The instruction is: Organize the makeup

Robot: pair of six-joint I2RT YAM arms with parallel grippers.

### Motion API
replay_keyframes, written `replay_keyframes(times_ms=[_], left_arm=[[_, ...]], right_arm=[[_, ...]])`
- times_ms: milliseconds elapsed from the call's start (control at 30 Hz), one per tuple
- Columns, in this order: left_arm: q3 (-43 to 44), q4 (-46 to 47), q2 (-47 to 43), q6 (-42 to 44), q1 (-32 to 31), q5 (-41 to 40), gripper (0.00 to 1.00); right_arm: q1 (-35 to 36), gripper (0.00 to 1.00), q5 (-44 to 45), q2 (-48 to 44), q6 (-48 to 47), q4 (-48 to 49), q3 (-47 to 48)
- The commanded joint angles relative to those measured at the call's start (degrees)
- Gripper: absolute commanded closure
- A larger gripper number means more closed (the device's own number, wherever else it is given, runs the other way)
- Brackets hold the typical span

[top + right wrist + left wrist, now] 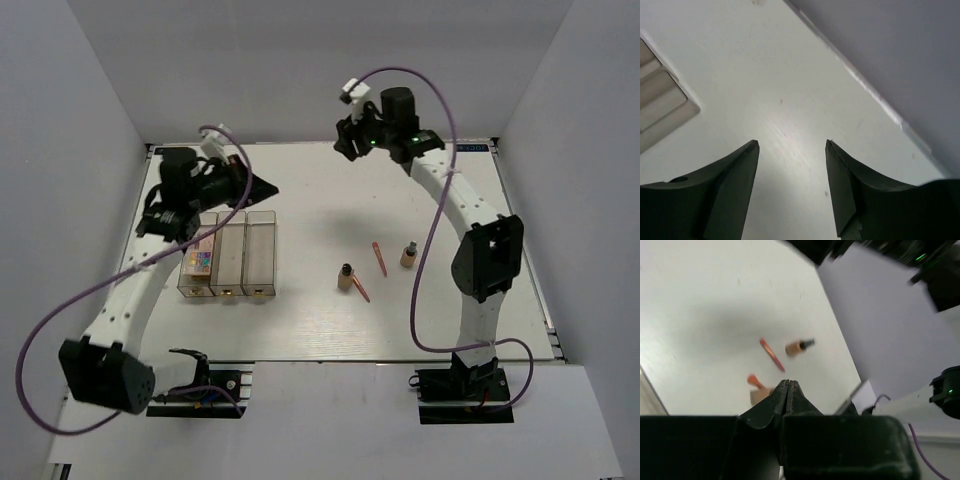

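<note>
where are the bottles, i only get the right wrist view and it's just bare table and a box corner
Observer: In the top view, one bottle and a second bottle sit on the table, to the right of the box.
Operator: anything in the box yet
Observer: Yes, a multicolour palette sits in its leftmost compartment.

box (245, 250) left — palette (198, 262) in its leftmost compartment; right: left bottle (346, 276), sticks (380, 258), right bottle (408, 254) — on table (320, 190)
</note>
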Motion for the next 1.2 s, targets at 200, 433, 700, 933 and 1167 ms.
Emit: replay_keyframes(times_ms=[200, 433, 700, 933, 1167], left_arm=[[11.7, -20.5, 20.2, 6.9, -19.1, -7.4, 0.56], [17.9, -25.1, 29.0, 7.0, -28.7, -16.8, 0.19], [23.7, -28.3, 37.7, 5.5, -35.6, -29.5, 0.13], [28.0, -31.2, 45.6, 6.1, -39.5, -34.7, 0.12], [28.8, -35.0, 49.1, 6.0, -40.6, -39.7, 0.19]], right_arm=[[-11.8, 0.18, -5.5, -13.3, -4.5, -16.2, -14.9], [-18.6, 0.17, -8.0, -19.8, -3.6, -15.7, -23.9], [-22.3, 0.17, -12.1, -21.7, -2.7, -15.3, -27.9], [-24.2, 0.16, -13.5, -22.9, -1.9, -13.4, -29.7], [-25.3, 0.16, -15.2, -25.5, 0.3, -11.0, -34.8]])
